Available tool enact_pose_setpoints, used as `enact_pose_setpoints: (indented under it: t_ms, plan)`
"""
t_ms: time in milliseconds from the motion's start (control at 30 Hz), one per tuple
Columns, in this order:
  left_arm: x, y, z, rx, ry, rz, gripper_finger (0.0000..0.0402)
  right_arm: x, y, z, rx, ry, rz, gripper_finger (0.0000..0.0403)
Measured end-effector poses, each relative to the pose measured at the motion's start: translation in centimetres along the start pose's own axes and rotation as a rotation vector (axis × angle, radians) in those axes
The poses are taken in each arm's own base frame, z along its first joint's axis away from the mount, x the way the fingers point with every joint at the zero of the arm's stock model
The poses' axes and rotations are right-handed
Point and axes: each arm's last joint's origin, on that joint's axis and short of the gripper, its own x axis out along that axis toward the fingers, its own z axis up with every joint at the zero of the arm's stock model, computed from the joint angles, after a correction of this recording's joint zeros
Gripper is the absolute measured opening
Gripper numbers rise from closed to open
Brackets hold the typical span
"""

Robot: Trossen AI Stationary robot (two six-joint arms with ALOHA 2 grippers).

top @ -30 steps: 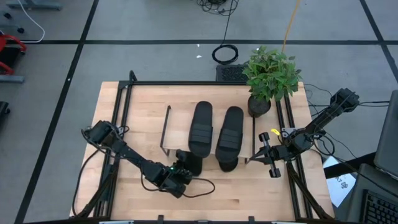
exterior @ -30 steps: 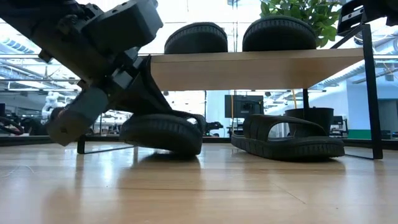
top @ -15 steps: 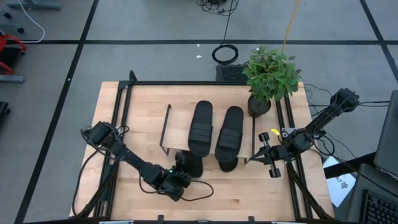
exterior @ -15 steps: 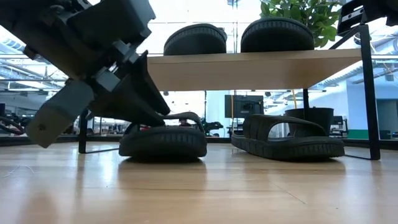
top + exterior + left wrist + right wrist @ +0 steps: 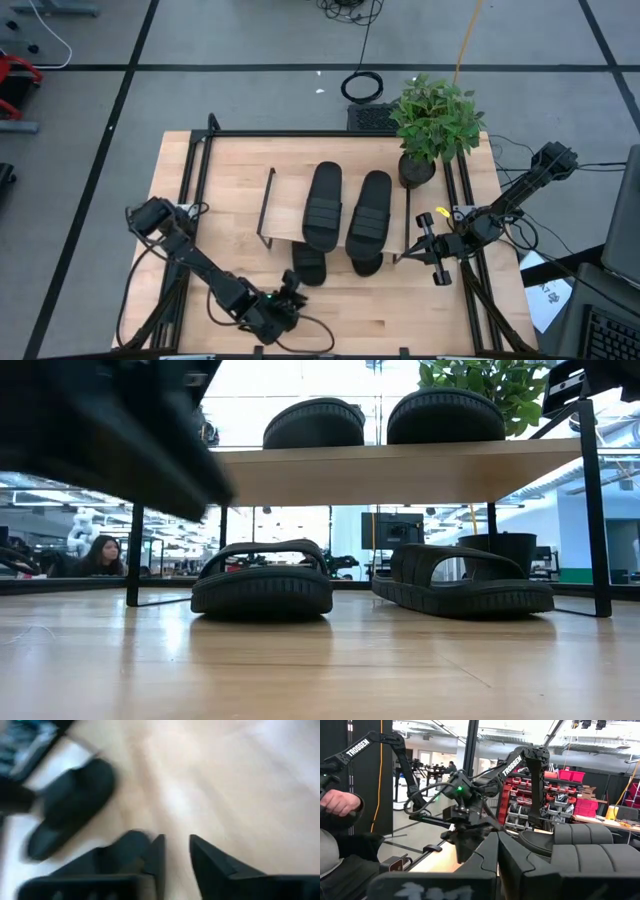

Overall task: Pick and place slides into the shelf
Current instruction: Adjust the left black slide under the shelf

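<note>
Holding the slides: The slides (image 5: 323,205) look light, soft and a bit bendy, like rubber. They would not break if dropped. The sole is wide and flat. The best place to grab one is likely the ribbed strap, or the thin edge of the sole at the heel.
Shelf: The shelf (image 5: 285,205) stands in the middle of the bench (image 5: 230,180), a little toward the back edge. It has a light wood top on thin black legs.
On top of the shelf: Two slides lie side by side on the board, one (image 5: 315,422) next to the other (image 5: 445,412).
Under the shelf: Two more slides sit flat on the bench between the legs. One (image 5: 262,585) is on one side and one (image 5: 465,588) on the other. From above, their ends (image 5: 310,265) poke out toward the front edge.
Left pincer: The left pincer (image 5: 292,293) is near the front edge of the bench, apart from the slides. Its fingers (image 5: 155,855) stand a little apart, with nothing between them.
Right pincer: The right pincer (image 5: 425,258) waits beside the right end of the shelf. It is closed and empty.
Other things: A plant (image 5: 435,120) in a pot stands at the back right corner.
How far along: All four slides look to be in the shelf, so the job seems about done.
</note>
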Motion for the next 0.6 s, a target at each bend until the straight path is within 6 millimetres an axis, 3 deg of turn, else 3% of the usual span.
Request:
enact_pose_setpoints:
  t_ms: [167, 600]
  plan:
    - [-0.4, -0.7, -0.8, 0.024, 0.065, -0.054, 0.0011, 0.0, 0.0, 0.0, 0.001, 0.0, 0.0, 0.0]
    - [1.6, 0.8, -1.9, 0.029, 0.123, 0.013, 0.0002, 0.0, 0.0, 0.0, -0.017, -0.001, 0.0, 0.0]
